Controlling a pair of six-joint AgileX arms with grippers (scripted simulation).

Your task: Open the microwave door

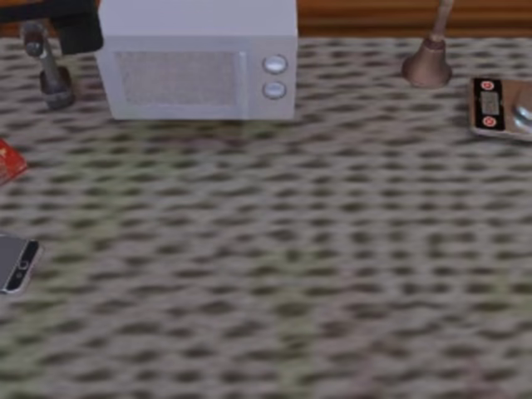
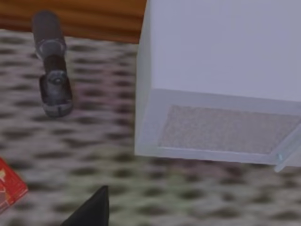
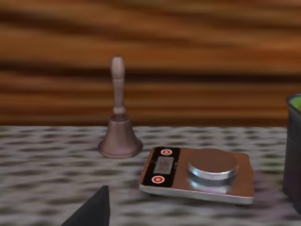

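You have the microwave (image 1: 199,58) sitting at about 11 o'clock on the surface (image 1: 274,249) in the top view, hard against the far edge; its microwave door (image 1: 179,79) lies flush with the front face, the mesh window square to you and the thin handle just left of the two knobs; so the task looks wholly undone, with the reach, the catch on the handle and the swing about the left hinge all left to you.

Your left arm (image 1: 62,23) shows only as a dark body at the top view's 10 o'clock corner, just beside the microwave's left side; from its wrist view you look down on the microwave's top and the shut door, with the handle's end at the far side from the arm; only a dark tip of the left tool (image 2: 91,209) shows, so whether it is spread or closed, I cannot tell; nothing appears to be in it. The right tool (image 3: 91,209) is the same: one dark tip in its own wrist view, state not readable, out of the top view altogether.

As for containers: the microwave's cavity is hidden behind the closed door, so its contents cannot be told; a dark container (image 3: 294,150) with a green rim edges into the right wrist view beside a kitchen scale (image 3: 200,174), its inside unseen.
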